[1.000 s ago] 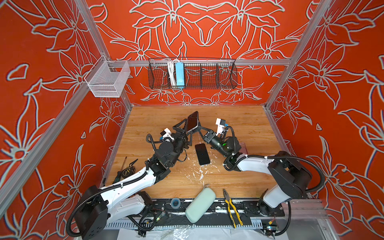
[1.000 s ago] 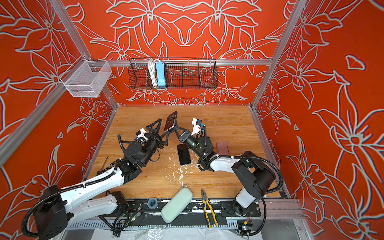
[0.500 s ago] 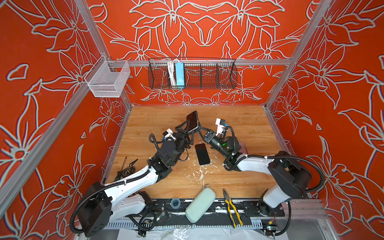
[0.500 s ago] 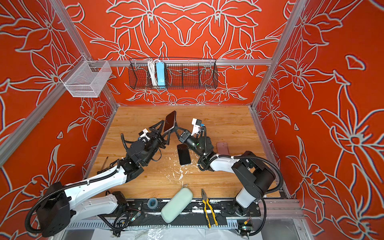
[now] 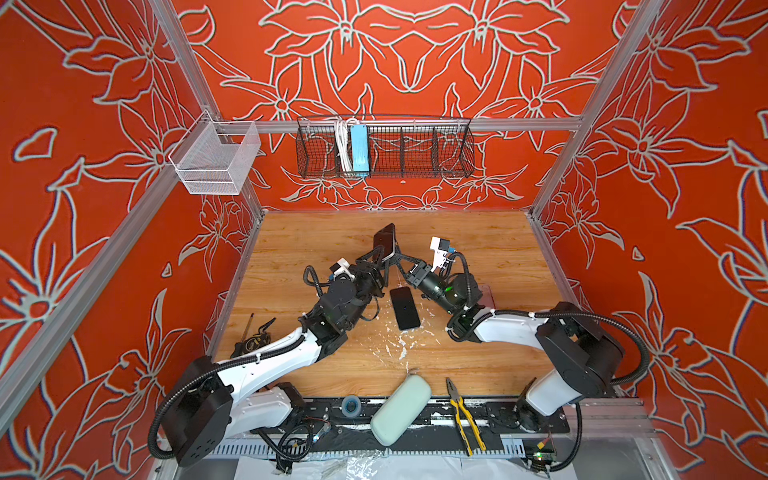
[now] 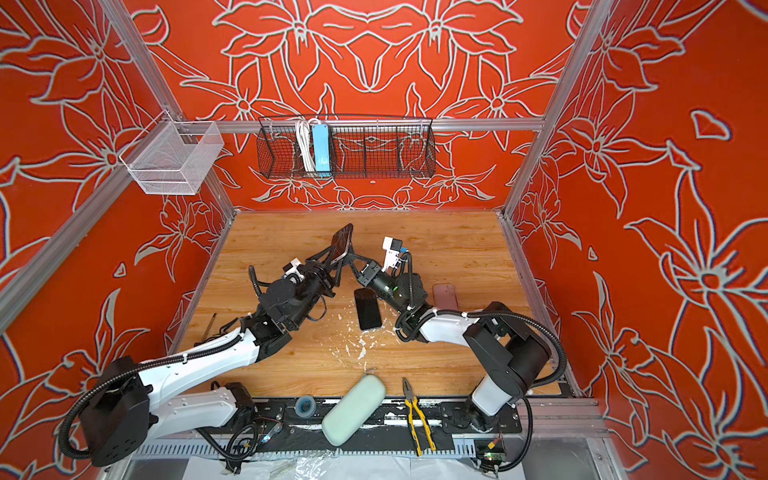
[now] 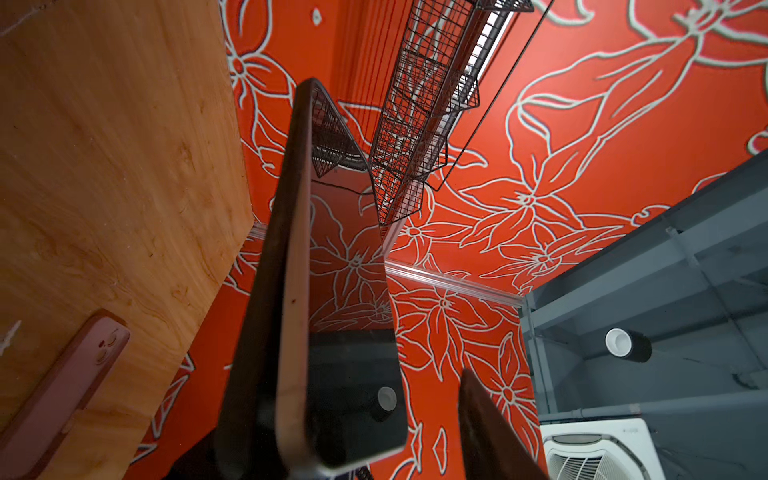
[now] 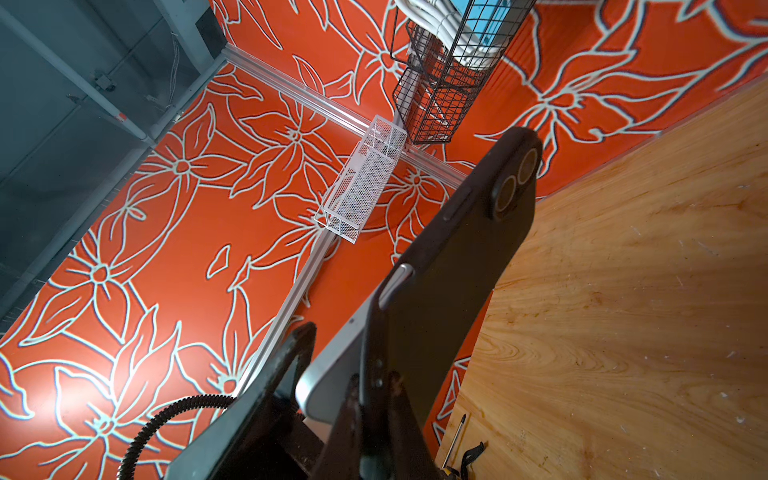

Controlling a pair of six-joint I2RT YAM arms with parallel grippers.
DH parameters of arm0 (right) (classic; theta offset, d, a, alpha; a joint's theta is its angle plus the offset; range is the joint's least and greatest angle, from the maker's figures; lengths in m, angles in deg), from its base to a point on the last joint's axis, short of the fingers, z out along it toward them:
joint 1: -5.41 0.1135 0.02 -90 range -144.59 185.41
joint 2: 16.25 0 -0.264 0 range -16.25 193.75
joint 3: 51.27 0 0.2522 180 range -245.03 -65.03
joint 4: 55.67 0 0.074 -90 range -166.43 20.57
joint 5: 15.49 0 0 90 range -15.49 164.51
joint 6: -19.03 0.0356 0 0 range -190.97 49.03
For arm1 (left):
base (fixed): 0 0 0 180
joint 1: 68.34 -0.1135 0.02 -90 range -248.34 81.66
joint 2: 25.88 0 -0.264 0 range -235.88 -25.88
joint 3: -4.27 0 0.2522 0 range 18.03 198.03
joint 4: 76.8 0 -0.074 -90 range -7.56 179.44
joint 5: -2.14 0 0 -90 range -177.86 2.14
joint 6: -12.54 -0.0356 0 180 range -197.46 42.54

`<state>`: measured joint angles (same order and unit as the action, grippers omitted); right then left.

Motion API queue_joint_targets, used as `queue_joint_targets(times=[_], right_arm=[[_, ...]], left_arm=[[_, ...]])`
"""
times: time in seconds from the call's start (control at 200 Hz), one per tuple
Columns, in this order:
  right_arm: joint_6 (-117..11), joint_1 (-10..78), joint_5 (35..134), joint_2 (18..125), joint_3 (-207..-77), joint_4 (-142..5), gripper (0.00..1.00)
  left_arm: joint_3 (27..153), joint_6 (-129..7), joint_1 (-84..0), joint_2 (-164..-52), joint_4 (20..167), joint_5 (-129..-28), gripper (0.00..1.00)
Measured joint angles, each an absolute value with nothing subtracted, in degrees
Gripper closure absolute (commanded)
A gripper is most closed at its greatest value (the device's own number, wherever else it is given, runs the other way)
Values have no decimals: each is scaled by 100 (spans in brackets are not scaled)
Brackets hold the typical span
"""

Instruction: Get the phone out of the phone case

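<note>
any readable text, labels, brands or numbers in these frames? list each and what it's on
No text can be read in any view.
phone case: plain dark back, no print.
black phone lying on the table: screen dark, nothing shown.
blue power strip: any marking is too small to read.
ceiling unit: any badge is too small to read.

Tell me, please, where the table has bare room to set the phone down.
The table is bare along the back wall beyond the raised phone. The centre is crowded: left gripper, right gripper, flat black phone.
</note>
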<state>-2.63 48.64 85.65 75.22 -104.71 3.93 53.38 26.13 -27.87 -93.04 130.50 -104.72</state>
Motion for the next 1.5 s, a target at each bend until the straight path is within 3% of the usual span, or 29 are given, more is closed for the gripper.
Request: queue_joint_targets(times=[0.365, 1.266, 1.366, 1.501], right_arm=[[-272, 4861, 8554, 7522, -10471, 312, 100], [-305, 4851, 8556, 7522, -10471, 325, 100], [-313, 4851, 8556, 7522, -10471, 325, 100], [-326, 4851, 8545, 7522, -10471, 306, 100]], left_arm=[[5351, 2718, -2865, -9500, 13124, -10335, 68], [5417, 2847, -2935, -9664, 13293, -10168, 70], [5417, 2845, -2935, -9664, 13290, -10160, 68], [5448, 2819, -2951, -9658, 13314, -10133, 51]])
